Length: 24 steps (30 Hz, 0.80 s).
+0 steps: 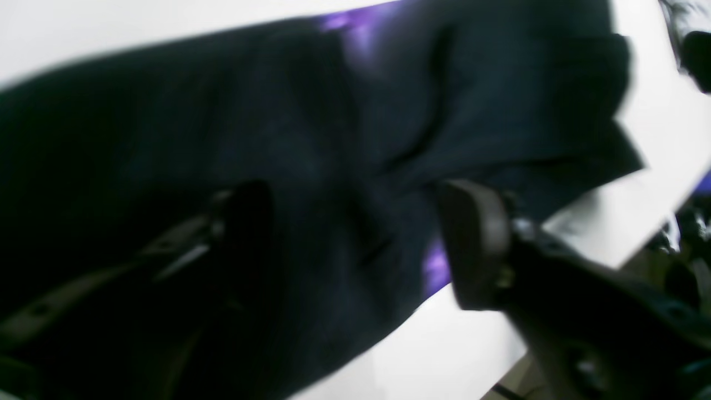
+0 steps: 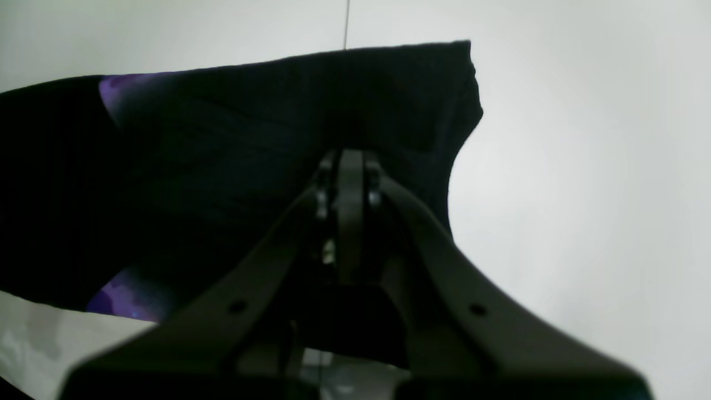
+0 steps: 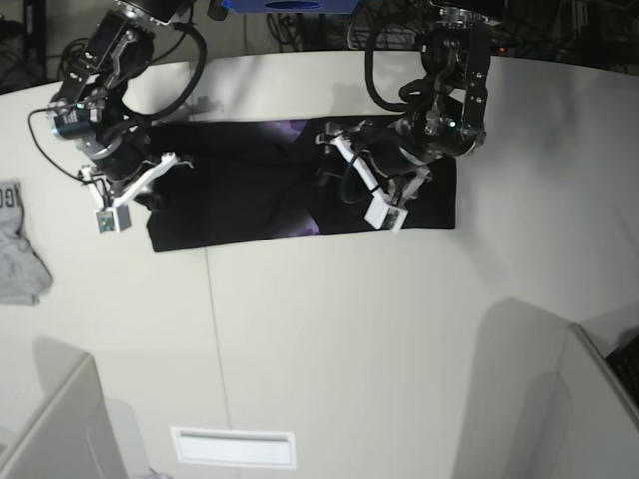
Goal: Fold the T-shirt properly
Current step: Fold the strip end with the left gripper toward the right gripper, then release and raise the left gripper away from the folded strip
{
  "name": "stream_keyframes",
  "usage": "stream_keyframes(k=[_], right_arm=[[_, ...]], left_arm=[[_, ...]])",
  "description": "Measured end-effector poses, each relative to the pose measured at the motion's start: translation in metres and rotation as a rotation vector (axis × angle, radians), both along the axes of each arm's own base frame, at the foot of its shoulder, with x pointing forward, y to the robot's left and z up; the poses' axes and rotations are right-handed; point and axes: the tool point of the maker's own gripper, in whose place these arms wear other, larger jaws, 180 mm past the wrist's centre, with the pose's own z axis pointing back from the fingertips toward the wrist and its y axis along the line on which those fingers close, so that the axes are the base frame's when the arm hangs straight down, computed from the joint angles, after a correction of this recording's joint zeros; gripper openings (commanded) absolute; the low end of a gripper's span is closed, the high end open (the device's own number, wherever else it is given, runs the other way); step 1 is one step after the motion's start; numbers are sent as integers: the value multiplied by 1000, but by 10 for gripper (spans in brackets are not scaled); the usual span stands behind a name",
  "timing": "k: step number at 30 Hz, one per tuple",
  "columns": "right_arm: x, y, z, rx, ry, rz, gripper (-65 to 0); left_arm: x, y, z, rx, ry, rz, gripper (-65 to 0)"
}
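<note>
The black T-shirt (image 3: 250, 190) lies as a long folded strip across the white table (image 3: 349, 329), with a bit of purple print showing near its top edge. My left gripper (image 3: 339, 165) is over the strip's right half. In the blurred left wrist view it (image 1: 358, 228) is open, its fingers spread over the black cloth (image 1: 278, 139). My right gripper (image 3: 160, 175) is at the strip's left end. In the right wrist view it (image 2: 350, 166) is shut, its tips above the cloth (image 2: 222, 166). The orange-yellow graphic is hidden.
A small light-grey garment (image 3: 15, 249) lies at the table's left edge. The table's far edge and cables run behind both arms. Grey partition panels (image 3: 539, 399) stand at the front right and front left.
</note>
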Motion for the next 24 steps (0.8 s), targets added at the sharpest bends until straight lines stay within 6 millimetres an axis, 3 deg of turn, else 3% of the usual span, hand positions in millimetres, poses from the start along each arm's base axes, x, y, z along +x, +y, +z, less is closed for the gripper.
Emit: stream_keyframes(k=[3, 4, 6, 8, 10, 11, 13, 16, 19, 24], right_arm=[[0, -5, -2, -13, 9, 5, -371], [0, -7, -2, -17, 8, 1, -329], [0, -9, -2, -21, 7, -1, -317], [0, -18, 1, -7, -3, -45, -317], [1, -40, 5, -30, -13, -102, -317], [2, -49, 8, -45, -17, -121, -317], [-2, -66, 5, -77, 41, -136, -317], [1, -83, -9, -58, 154, -165, -317], [1, -94, -17, -33, 221, -187, -317], [-3, -83, -23, 11, 257, -168, -317]], left_arm=[[-1, -18, 12, -38, -25, -37, -140], [-3, -18, 15, -45, -32, -35, -142], [-1, -4, 24, -34, -52, 2, -163], [9, 29, 31, -16, -93, 103, -283], [9, 81, 21, 50, -73, 224, -490], [3, 109, 13, 97, -52, 287, -629], [-16, 159, 2, 176, 4, 395, -650], [-30, 216, 5, 248, 5, 523, -650], [-42, 252, 15, 327, -41, 503, -650], [-75, 303, 9, 424, -17, 514, -650]])
